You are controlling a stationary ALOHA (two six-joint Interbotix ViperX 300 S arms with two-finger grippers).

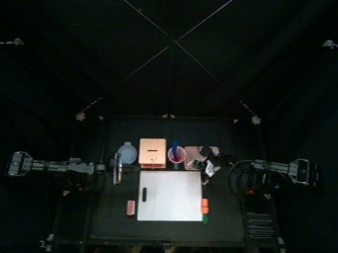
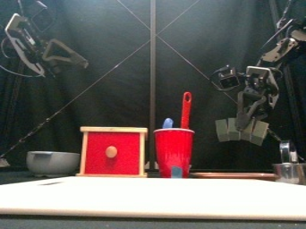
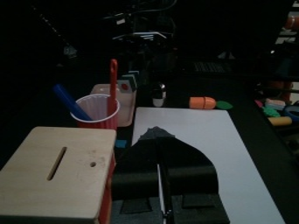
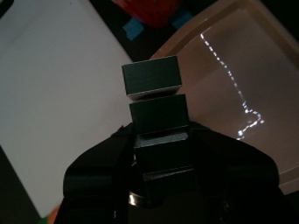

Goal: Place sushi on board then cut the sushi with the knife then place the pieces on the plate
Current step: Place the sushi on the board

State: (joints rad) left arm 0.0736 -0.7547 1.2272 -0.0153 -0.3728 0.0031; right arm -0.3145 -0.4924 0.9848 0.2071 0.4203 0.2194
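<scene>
Dark green sushi roll (image 4: 153, 80), pinched around its middle by the right gripper (image 4: 158, 143), hangs roughly level over the pink tray's (image 4: 251, 70) edge.

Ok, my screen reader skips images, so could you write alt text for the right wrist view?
The right gripper holds a dark sushi roll of blocks by its middle, in the air over the pink tray, the white cutting board alongside.

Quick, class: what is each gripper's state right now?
Left gripper: closed, empty.
Right gripper: closed on the sushi roll.
</scene>
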